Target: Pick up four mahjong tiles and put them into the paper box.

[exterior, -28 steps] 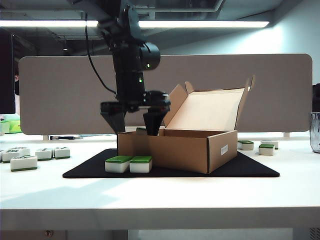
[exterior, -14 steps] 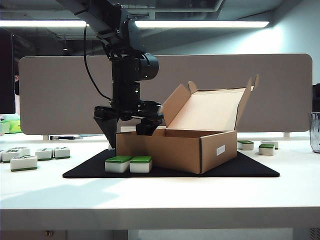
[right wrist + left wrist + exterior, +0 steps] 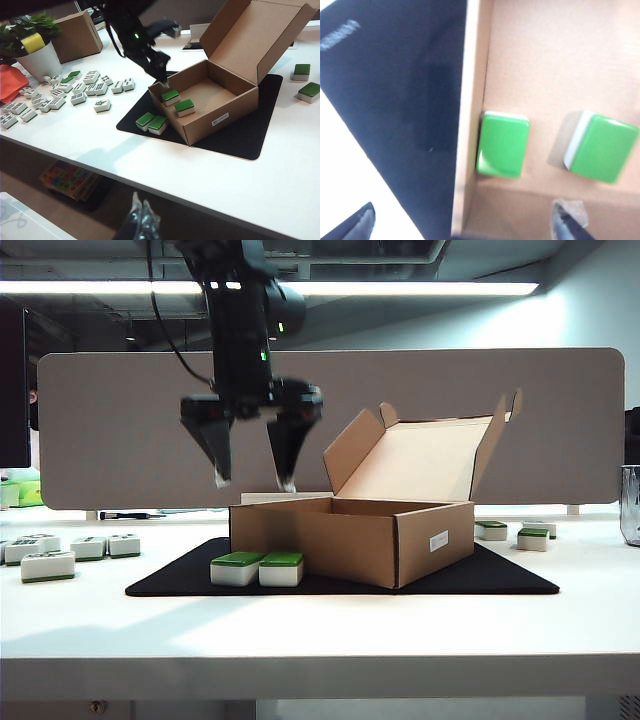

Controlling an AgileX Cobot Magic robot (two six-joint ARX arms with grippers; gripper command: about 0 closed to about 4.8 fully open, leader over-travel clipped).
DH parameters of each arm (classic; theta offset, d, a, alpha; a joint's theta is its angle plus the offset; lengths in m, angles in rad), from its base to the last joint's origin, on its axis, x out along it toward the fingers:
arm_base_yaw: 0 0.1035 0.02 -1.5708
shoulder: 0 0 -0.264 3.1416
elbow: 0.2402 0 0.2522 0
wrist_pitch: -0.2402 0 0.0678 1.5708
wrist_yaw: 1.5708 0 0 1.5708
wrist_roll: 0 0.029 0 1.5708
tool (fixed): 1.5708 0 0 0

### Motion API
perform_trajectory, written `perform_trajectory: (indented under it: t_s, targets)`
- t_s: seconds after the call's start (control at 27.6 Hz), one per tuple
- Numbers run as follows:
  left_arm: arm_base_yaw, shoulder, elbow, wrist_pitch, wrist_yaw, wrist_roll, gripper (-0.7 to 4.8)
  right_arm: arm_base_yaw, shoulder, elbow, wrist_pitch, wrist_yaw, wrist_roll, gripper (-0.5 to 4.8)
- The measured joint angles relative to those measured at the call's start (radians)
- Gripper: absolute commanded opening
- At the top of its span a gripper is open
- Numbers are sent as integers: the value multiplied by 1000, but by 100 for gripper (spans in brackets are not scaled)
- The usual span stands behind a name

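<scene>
The paper box (image 3: 350,535) stands open on a black mat (image 3: 500,578), its flap lid raised. Two green-topped mahjong tiles (image 3: 503,144) (image 3: 600,147) lie inside it, also seen in the right wrist view as tiles (image 3: 170,96) (image 3: 184,106). Two more tiles (image 3: 237,568) (image 3: 282,568) sit side by side on the mat in front of the box's left end. My left gripper (image 3: 254,480) hangs open and empty above that end of the box; in its own view the gripper (image 3: 462,227) straddles the box wall. My right gripper (image 3: 140,212) is shut and empty, off the table's near edge.
Several loose tiles (image 3: 82,90) lie scattered left of the mat, and three more tiles (image 3: 533,538) to its right. A potted plant (image 3: 37,57), a closed brown box (image 3: 77,35) and an orange object (image 3: 10,82) stand at the far left. A glass (image 3: 630,505) is at the right edge.
My left gripper has risen from the box's left end to just above its rim, staying open. The box has turned slightly.
</scene>
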Motion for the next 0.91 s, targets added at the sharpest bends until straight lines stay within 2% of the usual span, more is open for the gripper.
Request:
perform_trajectory:
  t_s: [0.14, 0.29, 0.4, 0.62, 0.91]
  targets:
    - [6, -81, -6, -56, 37, -144, 443, 0, 0, 0, 0, 0, 0, -1]
    - [6, -114, -6, -86, 85, -217, 443, 0, 0, 0, 0, 0, 0, -1]
    - [-5, -114, -6, -162, 140, -283, 443, 0, 0, 0, 0, 0, 0, -1]
    - [-35, -113, -82, -182, 200, -323, 443, 0, 0, 0, -2, 0, 0, -1]
    - [-82, -113, -238, -181, 198, -333, 443, 0, 0, 0, -3, 0, 0, -1]
